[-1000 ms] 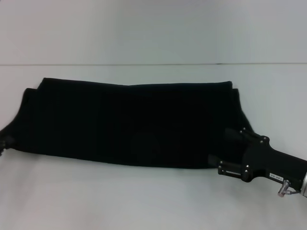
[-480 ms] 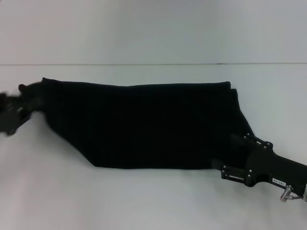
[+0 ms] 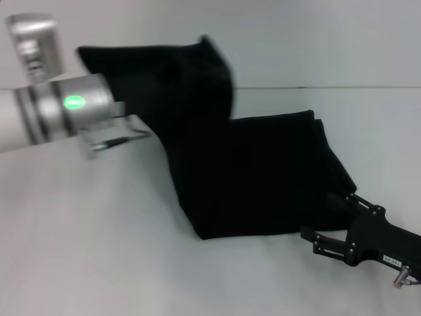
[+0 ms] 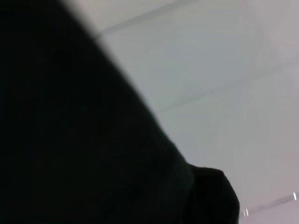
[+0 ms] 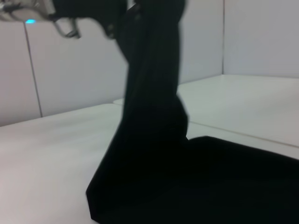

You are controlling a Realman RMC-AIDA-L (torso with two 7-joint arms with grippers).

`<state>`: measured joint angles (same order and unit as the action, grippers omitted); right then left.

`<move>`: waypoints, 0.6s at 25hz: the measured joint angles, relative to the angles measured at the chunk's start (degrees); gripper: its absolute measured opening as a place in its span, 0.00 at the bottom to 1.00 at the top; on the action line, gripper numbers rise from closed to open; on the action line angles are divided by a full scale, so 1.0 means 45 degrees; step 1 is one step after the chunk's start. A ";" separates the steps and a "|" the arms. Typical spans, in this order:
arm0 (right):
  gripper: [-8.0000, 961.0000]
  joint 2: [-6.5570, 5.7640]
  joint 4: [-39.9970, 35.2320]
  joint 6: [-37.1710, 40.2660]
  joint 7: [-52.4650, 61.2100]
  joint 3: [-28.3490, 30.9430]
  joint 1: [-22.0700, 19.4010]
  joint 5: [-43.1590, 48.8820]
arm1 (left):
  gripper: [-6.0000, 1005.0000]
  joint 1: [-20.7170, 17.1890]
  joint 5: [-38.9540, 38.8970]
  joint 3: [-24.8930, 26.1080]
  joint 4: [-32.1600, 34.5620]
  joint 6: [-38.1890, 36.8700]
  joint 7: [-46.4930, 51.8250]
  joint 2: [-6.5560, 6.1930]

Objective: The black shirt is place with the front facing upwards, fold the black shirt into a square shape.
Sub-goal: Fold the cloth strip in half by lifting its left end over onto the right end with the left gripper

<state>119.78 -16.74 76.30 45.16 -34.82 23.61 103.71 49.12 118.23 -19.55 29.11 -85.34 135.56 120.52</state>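
The black shirt (image 3: 263, 178) lies folded in a long band on the white table (image 3: 99, 257). Its left end is raised off the table and carried over toward the middle. My left gripper (image 3: 141, 59) holds that raised end high at the upper left, shut on the cloth, which hangs down from it in a steep drape (image 5: 154, 116). Black cloth (image 4: 70, 130) fills most of the left wrist view. My right gripper (image 3: 329, 217) sits low at the shirt's near right corner, its tips lost against the black fabric. No lettering or neck label shows.
The table's far edge meets another white tabletop (image 3: 296, 39) behind the shirt. Bare white tabletop lies to the left and in front of the cloth. The silver left forearm (image 3: 59, 112) reaches in across the upper left.
My left gripper has risen from table level and swung right, lifting the shirt's left end over the band. The right gripper has slid slightly toward the near right.
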 joint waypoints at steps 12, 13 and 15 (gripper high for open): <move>0.98 0.0011 0.0122 -0.0596 0.0013 0.0284 -0.0063 0.0000 | 0.04 0.1692 -0.0219 -0.0908 -0.4492 0.2962 -0.3021 0.0882; 0.98 0.0017 0.0128 -0.0652 0.0017 0.0284 -0.0023 0.0001 | 0.04 0.1668 -0.0293 -0.0886 -0.4770 0.3180 -0.3232 0.0892; 0.98 0.0019 0.0165 -0.0687 0.0020 0.0284 0.0039 0.0004 | 0.04 0.1643 -0.0361 -0.0876 -0.4941 0.3339 -0.3370 0.0896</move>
<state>119.87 -16.00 73.21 45.24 -33.54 23.79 103.72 56.51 116.60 -23.49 6.88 -70.31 120.40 124.55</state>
